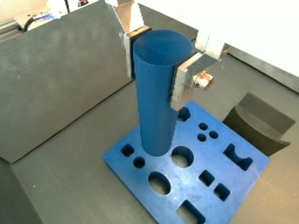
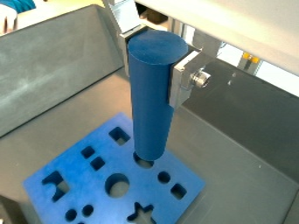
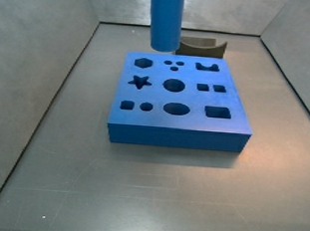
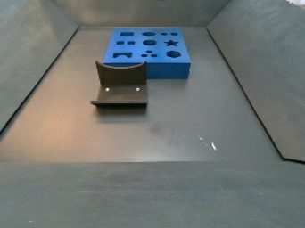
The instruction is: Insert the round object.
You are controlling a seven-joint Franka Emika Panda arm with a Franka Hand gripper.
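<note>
The round object (image 1: 156, 92) is a tall smooth blue peg, held upright between my gripper's (image 1: 156, 68) silver fingers (image 1: 184, 83). The gripper is shut on its upper end, as both wrist views show (image 2: 156, 63). The peg's lower end hangs over the flat blue block (image 1: 222, 171) with shaped holes, near a round hole (image 2: 146, 160). In a side view the peg (image 3: 166, 18) comes down from above the picture and ends a little above the block's (image 3: 159, 100) far part; the gripper is out of that view. In a side view the block (image 4: 161, 71) shows without the peg.
The dark fixture (image 4: 119, 89) stands on the grey floor next to the block, also seen in a side view (image 3: 206, 43) and in a wrist view (image 1: 263, 127). Grey sloping walls (image 3: 53, 90) enclose the floor on all sides.
</note>
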